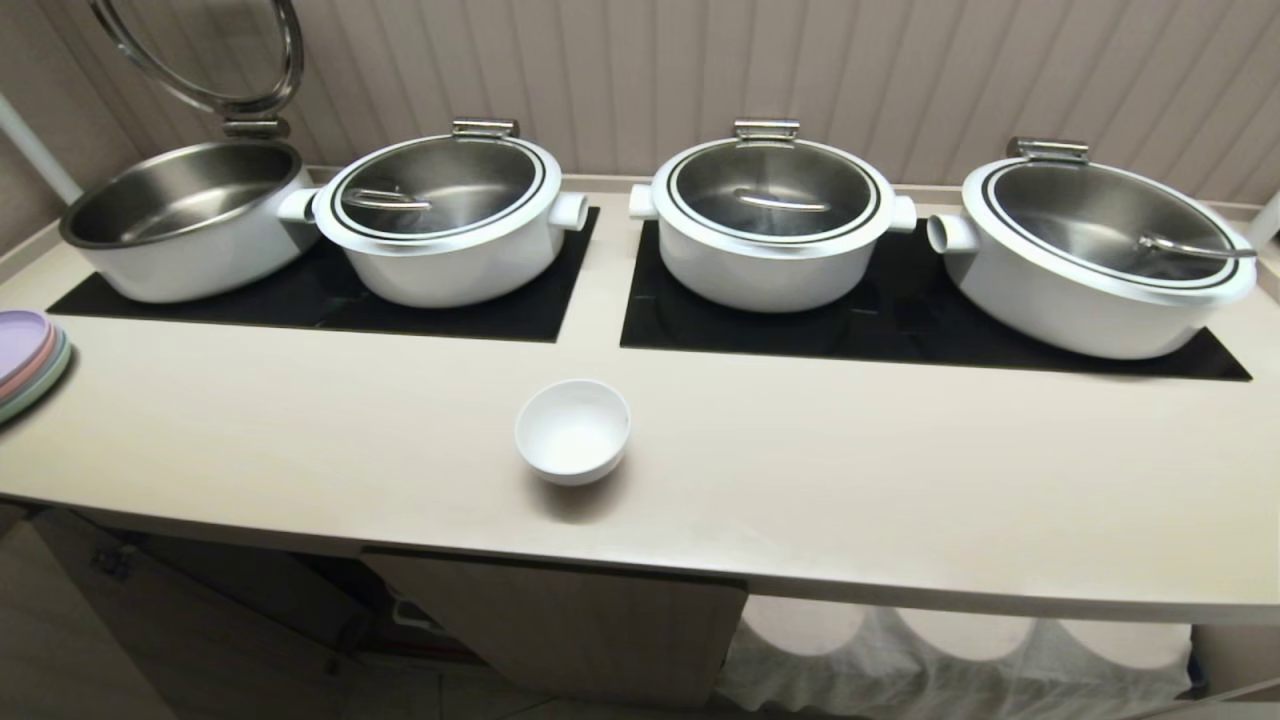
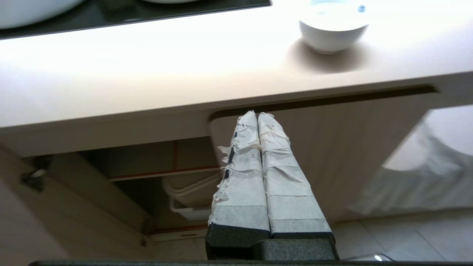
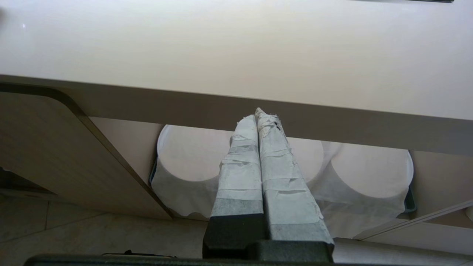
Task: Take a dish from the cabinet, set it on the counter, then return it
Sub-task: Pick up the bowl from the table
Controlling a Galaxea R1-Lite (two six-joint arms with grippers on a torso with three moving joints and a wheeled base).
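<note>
Far left on the desk (image 1: 300, 440), a stack of pastel plates (image 1: 28, 360) was noted at the edge. Along the far side, four white pots (image 1: 770, 225) were ranged on black inset panels (image 1: 330, 300), the leftmost with its lid raised; the near strip was thus free as a set-down place.

The dish (image 1: 572, 430) was seen upright and empty on that near strip, roughly at centre, apart from the pots and a little back from the near edge. It was judged to have been set there as the task's middle step, with the return not yet done.

Below the desk, the cabinet (image 2: 317, 147) was seen with its left door swung open, red-edged shelves and a white basket (image 2: 188, 199) showing inside.

The left gripper (image 2: 257, 115) was recorded low, in front of the cabinet, jaws pressed together and holding nothing. The dish lay above and to the right of it, well apart.

The right gripper (image 3: 258, 112) was parked below the desk edge further right, jaws likewise closed and empty, before cloth-covered round shapes (image 3: 184, 166).
</note>
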